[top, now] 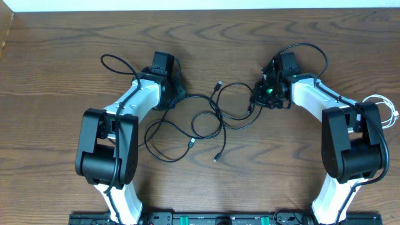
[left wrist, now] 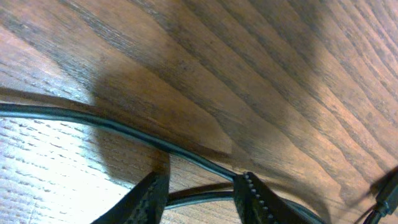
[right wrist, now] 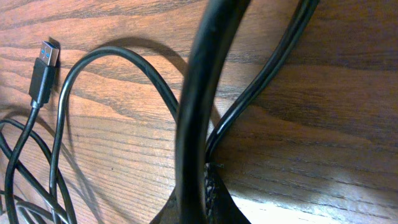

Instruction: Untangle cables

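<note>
Left pincer [left wrist: 202,182] narrow, astride black cable [left wrist: 93,119], left of connector plug [top: 219,85]. Right pincer [right wrist: 200,194], right of plug, clamps black cable. Pinch fully, then draw apart slowly.

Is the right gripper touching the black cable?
Touching. The right wrist view shows the black cable running down into the right gripper, pinched between its shut jaws at the bottom of the picture.

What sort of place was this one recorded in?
Probably a robot lab or test bench, indoors: two robot arms sit at a wooden table, with a loose black cable and a white cable on it.
</note>
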